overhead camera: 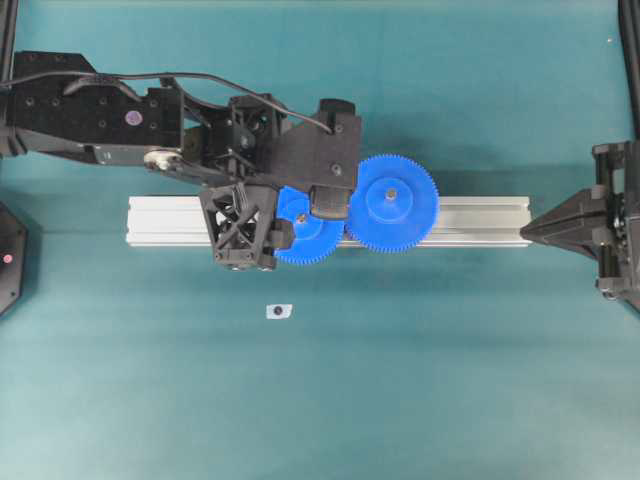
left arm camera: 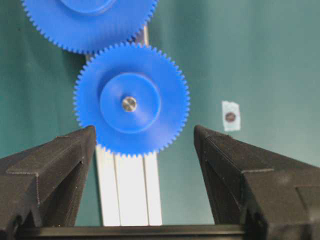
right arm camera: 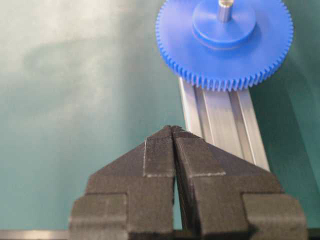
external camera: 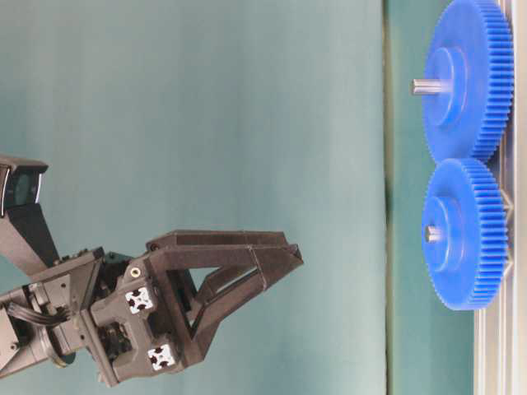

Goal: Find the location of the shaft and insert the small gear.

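Two blue plastic toothed gears sit meshed on one silver aluminium rail (overhead camera: 470, 222) on the teal table (overhead camera: 420, 380): the small gear (left arm camera: 131, 99) seated on its silvery shaft (left arm camera: 129, 103), the larger gear (overhead camera: 391, 202) beside it. Left end effector (left arm camera: 145, 137) open, empty; right end effector (right arm camera: 173, 131) closed, empty.

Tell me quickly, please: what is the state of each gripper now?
Left gripper: open, holding nothing, above the small gear.
Right gripper: closed, holding nothing.
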You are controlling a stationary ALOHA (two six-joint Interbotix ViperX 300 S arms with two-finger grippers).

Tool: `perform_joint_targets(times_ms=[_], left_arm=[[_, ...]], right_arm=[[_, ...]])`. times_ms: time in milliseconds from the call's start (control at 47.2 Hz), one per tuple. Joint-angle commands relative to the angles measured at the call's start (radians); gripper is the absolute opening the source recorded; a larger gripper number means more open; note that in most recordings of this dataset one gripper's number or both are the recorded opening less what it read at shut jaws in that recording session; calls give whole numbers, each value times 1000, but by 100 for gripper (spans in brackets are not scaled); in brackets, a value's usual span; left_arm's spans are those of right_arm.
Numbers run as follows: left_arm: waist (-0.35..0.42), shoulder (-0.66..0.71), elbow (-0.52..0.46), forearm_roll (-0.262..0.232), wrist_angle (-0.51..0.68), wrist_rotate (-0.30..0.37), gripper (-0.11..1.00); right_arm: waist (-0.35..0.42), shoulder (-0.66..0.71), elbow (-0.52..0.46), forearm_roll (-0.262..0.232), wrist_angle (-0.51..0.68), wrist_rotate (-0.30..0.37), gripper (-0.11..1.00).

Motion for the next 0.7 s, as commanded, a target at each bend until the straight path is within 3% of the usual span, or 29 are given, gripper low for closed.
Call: perform_joint_targets(times_ms=[0, 678], left_arm=[[-2, -26, -12, 5, -5, 0, 75], [-3, -17, -12, 5, -6, 3, 75]], right_arm=[[-2, 8, -9, 2, -9, 9, 2], [-2, 8, -9, 0, -9, 9, 2]])
